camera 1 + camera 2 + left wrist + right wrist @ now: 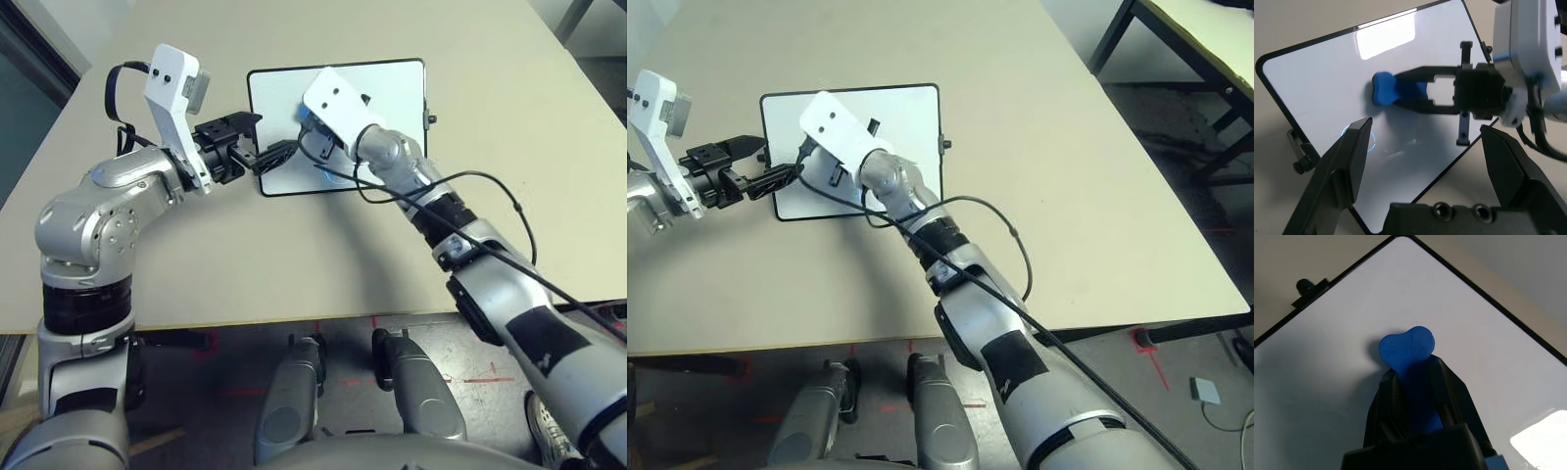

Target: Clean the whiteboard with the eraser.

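Closest in, the left gripper (pixel 1422 169) hangs with its two black fingers (pixel 1349 164) spread wide and nothing between them, poised just off the near-left corner of the whiteboard (pixel 387 98). That board sits tilted on the tan surface (pixel 294 255), thin black frame all round, a small black knob (pixel 430 119) showing on its right edge. A faint light-blue ring (pixel 1369 142) sits close to the near edge of the white face; I can make out no red marks.

Over the board reaches the right gripper (pixel 1413 382), its fingers clamped on the eraser (pixel 1406 348), a bright blue block whose rounded end pokes out past the fingertips and appears to press on the white. The block's long axis runs in line with the fingers, so it points away from the right wrist and across the board toward the left side.

By my judgement the wiping belongs to the right arm: it already carries the eraser on the board, and the blue ring lies just beside the block, toward the board's near edge. A short sweep that way would cover it, while the left gripper looks placed to steady the near corner.
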Action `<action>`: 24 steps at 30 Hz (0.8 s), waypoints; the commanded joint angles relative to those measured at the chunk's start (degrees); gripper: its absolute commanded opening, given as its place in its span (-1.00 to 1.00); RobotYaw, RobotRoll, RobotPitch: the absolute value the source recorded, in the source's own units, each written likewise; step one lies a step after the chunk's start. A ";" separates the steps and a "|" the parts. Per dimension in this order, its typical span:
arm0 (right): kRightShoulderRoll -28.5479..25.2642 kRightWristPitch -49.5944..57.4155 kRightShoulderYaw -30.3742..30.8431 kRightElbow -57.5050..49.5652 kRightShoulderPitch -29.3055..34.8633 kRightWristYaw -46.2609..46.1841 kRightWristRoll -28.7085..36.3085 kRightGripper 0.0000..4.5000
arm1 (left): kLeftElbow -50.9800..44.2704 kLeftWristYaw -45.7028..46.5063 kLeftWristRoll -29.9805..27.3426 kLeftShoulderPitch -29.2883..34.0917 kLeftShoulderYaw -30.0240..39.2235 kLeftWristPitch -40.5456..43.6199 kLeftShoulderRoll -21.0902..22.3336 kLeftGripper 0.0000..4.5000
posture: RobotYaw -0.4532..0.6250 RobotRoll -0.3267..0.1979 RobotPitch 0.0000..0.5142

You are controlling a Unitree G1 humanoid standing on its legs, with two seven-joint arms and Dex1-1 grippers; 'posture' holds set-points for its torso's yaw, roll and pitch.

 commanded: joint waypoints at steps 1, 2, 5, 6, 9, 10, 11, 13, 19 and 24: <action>-0.60 3.32 1.03 4.95 2.35 1.56 -0.72 -0.65 | -0.99 -0.23 -0.56 0.53 -0.20 0.46 0.16 1.00 | 0.10 0.25 -0.06; -0.75 3.25 0.71 5.44 1.75 1.25 -0.62 -0.65 | -0.90 -0.33 -0.57 0.53 -0.15 0.41 0.24 1.00 | 0.10 0.25 -0.06; -1.15 3.00 -0.67 7.48 -0.88 -0.21 -0.03 -0.65 | -0.59 -0.68 -0.55 0.59 -0.02 0.26 0.50 1.00 | 0.09 0.25 -0.06; -1.33 2.83 -1.33 8.48 -2.20 -1.04 0.29 -0.65 | -0.46 -0.83 -0.52 0.62 0.02 0.20 0.60 1.00 | 0.09 0.25 -0.06; -1.80 2.27 -2.95 11.47 -5.94 -3.06 1.13 -0.65 | -0.14 -1.26 -0.45 0.71 0.20 0.07 0.88 1.00 | 0.09 0.25 -0.06; -1.92 2.13 -3.30 12.32 -6.93 -3.48 1.35 -0.65 | -0.05 -1.36 -0.44 0.72 0.24 0.04 0.96 1.00 | 0.09 0.25 -0.06; -2.00 1.94 -3.46 13.05 -7.67 -3.84 1.54 -0.65 | 0.02 -1.44 -0.43 0.73 0.27 0.00 1.01 1.00 | 0.09 0.25 -0.06; -1.96 1.65 -3.46 14.06 -8.33 -4.09 1.63 -0.65 | 0.11 -1.58 -0.39 0.77 0.31 -0.06 1.06 1.00 | 0.09 0.25 -0.06; -1.03 1.74 -1.90 12.90 -4.61 -2.54 0.88 -0.65 | 0.21 -1.87 -0.31 0.99 0.50 -0.15 1.08 1.00 | 0.09 0.25 -0.05; -0.21 3.38 0.76 6.76 2.18 0.38 -0.28 -0.65 | 0.17 -1.93 -0.27 1.24 0.54 -0.13 1.13 1.00 | 0.09 0.25 -0.03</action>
